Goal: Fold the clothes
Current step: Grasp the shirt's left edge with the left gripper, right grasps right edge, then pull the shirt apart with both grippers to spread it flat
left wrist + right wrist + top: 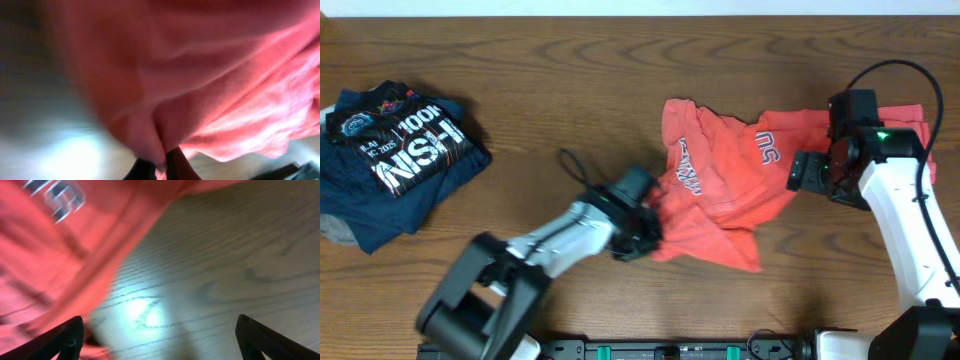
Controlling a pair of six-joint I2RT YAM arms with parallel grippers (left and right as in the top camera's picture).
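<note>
The coral-red T-shirt (730, 185) with white lettering lies crumpled on the wooden table, right of centre. My left gripper (645, 232) is shut on its lower left edge; in the left wrist view the red cloth (210, 85) fills the frame and is pinched between the fingertips (164, 167). My right gripper (812, 172) sits at the shirt's right side, open. In the right wrist view its fingers (157, 342) are spread wide over bare wood, with the shirt (55, 255) at the left well below the left finger.
A pile of folded navy and black shirts (395, 155) with white lettering lies at the far left of the table (620, 80). A black cable (575, 165) loops from the left arm.
</note>
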